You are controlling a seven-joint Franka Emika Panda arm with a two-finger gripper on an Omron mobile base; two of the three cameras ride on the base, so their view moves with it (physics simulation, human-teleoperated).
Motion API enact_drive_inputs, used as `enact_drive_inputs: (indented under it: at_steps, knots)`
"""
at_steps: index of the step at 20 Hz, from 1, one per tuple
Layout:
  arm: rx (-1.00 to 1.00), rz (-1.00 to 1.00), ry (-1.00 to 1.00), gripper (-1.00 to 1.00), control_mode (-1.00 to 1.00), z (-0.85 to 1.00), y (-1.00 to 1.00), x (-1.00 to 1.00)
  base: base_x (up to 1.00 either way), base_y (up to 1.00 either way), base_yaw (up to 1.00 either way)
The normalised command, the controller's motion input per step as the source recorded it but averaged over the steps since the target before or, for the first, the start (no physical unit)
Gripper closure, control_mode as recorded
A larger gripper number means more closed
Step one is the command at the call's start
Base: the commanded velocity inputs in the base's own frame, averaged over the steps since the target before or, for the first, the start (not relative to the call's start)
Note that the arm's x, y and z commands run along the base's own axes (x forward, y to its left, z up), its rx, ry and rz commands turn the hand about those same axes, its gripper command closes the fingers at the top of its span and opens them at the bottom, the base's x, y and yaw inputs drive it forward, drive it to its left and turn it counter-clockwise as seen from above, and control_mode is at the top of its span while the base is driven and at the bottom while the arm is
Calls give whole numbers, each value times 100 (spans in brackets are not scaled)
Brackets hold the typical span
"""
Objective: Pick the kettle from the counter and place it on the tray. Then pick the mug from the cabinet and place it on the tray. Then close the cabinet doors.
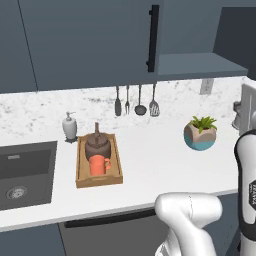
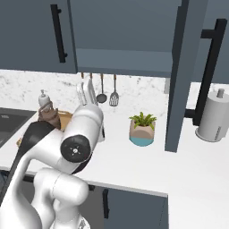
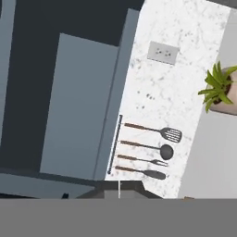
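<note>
- The white arm [image 2: 80, 138] is seen folded, its elbow raised in the right base view.
- A rounded lower link [image 1: 192, 212] is shown low in the left base view.
- The jaws are closed, with nothing held.

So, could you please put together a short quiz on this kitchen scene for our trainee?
1. True or false: the orange mug sits on the wooden tray together with the kettle.
2. What hangs on the backsplash above the counter? A) cooking utensils B) dish towels C) frying pans
3. Judging by how things lie now, which step of the task is left to do?

Key: 1. True. 2. A. 3. Closing the cabinet doors: the right cabinet door stands open in the right base view.
</note>
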Motion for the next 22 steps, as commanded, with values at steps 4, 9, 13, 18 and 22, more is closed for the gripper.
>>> enact_drive_inputs:
  at_steps: [4, 9, 13, 18, 22]
  knots:
    - [11, 0, 0, 100, -100, -37, -15, 7, 0, 0, 0]
    - [16, 0, 0, 100, -100, -18, -33, 11, 0, 0, 0]
    - [26, 0, 0, 100, -100, -7, -53, 13, 0, 0, 0]
    - [22, 0, 2, 100, -100, -17, -43, 12, 0, 0, 0]
    - [8, 0, 17, 100, -100, -27, -30, 12, 0, 0, 0]
